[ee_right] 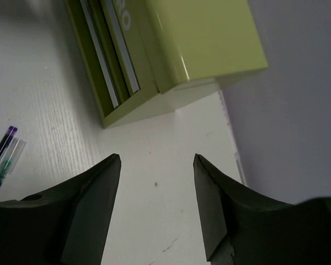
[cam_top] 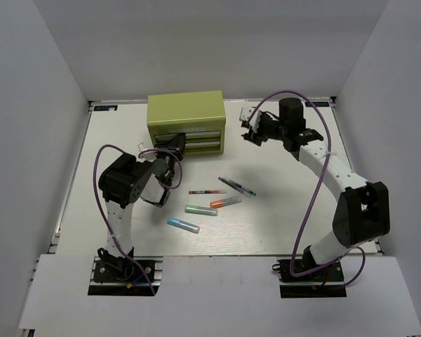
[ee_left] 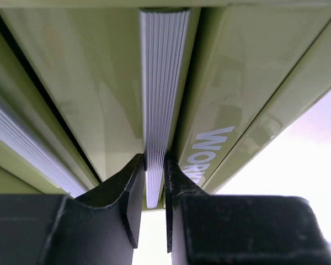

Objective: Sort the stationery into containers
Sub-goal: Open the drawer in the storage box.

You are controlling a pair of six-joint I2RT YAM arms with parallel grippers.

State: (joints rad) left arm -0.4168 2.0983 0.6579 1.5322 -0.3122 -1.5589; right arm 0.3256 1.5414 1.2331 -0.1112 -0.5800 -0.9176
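Note:
The olive-green chest (cam_top: 186, 112) stands at the back of the table, its two drawers facing me. My left gripper (cam_top: 177, 147) is at its front. In the left wrist view the left gripper (ee_left: 154, 160) is shut on the ribbed silver handle (ee_left: 163, 83) of the upper drawer, next to the white lettering (ee_left: 212, 146). My right gripper (cam_top: 251, 132) hovers open and empty just right of the chest (ee_right: 198, 38), over bare table (ee_right: 157, 160). On the table lie a red pen (cam_top: 207, 191), a dark pen with a purple end (cam_top: 237, 187), a green pen with a clear cap, an orange marker (cam_top: 224, 203), a green marker (cam_top: 201, 209) and a blue marker (cam_top: 183, 225).
White walls close in the table on the left, back and right. The right gripper is near the chest's right side. The dark pen (ee_right: 3, 157) shows at the left edge of the right wrist view. Purple cables loop off both arms.

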